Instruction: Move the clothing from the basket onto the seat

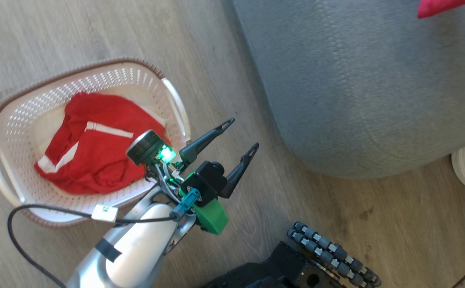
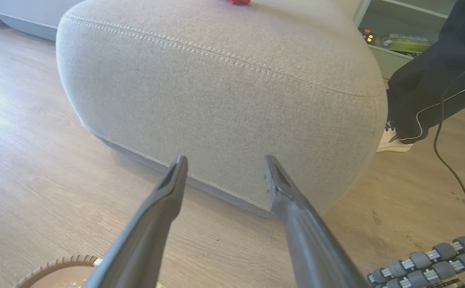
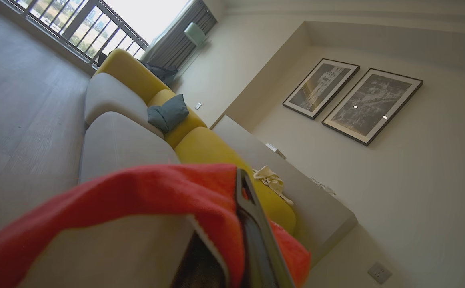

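While 1 red garment (image 1: 104, 160) lies in the basket (image 1: 24, 116), left jaws apart, right jaws gripping red cloth (image 3: 144, 192)

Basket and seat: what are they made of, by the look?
Basket: likely moulded plastic, cream, smooth matte, rows of small holes; brown rim looks woven-patterned. Seat: grey upholstery fabric, matte, visible weave and a stitched seam.

No text or label can be read.
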You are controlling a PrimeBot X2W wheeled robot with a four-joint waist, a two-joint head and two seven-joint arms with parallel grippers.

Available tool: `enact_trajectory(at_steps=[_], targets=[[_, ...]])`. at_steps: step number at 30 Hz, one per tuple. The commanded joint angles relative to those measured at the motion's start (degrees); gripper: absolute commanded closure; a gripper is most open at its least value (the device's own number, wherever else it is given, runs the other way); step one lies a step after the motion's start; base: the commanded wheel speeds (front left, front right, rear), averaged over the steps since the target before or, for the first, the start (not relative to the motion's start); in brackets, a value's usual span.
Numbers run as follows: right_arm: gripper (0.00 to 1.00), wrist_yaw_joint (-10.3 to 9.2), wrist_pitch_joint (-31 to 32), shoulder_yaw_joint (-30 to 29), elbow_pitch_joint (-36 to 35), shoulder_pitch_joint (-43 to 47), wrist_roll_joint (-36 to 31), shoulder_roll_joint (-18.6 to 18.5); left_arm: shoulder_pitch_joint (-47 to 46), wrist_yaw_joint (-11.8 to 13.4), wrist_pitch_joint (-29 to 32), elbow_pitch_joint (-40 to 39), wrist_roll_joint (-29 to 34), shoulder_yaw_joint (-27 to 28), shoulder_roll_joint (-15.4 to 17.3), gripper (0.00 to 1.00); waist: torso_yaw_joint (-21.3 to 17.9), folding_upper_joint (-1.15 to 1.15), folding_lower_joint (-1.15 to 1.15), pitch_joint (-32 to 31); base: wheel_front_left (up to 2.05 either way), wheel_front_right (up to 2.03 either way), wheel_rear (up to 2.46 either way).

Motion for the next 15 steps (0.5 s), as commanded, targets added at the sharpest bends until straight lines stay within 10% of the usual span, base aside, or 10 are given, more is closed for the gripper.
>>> enact_trajectory(at_steps=[1,15], targets=[[1.00,-0.02,-0.03,-0.97,0.00,-0.40,-0.78,-3.01,-0.47,0.27,-0.28,-1.90,0.44,0.73,0.36,0.00,1.26,0.00,-0.01,1.30,0.00,0.00,0.00],[1.00,-0.02,-0.03,8.65,25.16,-4.86,-1.51,0.47,-2.26,3.56,-0.28,-3.62,0.15,1.74,1.84,0.00,3.02,0.00,-0.01,4.87,0.00,0.00,0.00]])
